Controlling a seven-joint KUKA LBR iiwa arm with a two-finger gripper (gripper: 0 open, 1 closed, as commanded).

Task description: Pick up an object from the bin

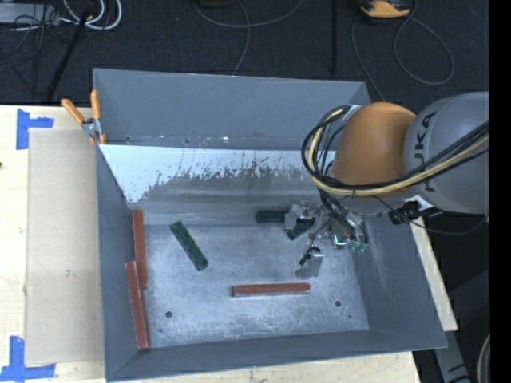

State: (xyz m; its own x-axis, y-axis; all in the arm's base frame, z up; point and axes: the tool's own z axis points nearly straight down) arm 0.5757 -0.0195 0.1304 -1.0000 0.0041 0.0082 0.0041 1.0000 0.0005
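Risks, as judged. Two reddish-brown strips [137, 250] lie end to end against the left wall of the bin [239, 114]. A grab there would likely scrape the wall or slip off. The dark green bar [188, 246] lies flat and diagonal on open floor left of centre. It is thin, so a pinch could skate over it. The reddish-brown bar [270, 290] lies flat near the front, and an off-centre grasp could let it tip out.

The likeliest target is the small dark green block [271, 215], near the back wall and just left of the gripper [313, 260]. A sideways nudge could push it away.

The gripper is low in the bin, right of centre, between that block and the bar. Its jaw opening cannot be told, and no held thing is visible.

The bin holds these five pieces and another dark green one, right beside the small green block.
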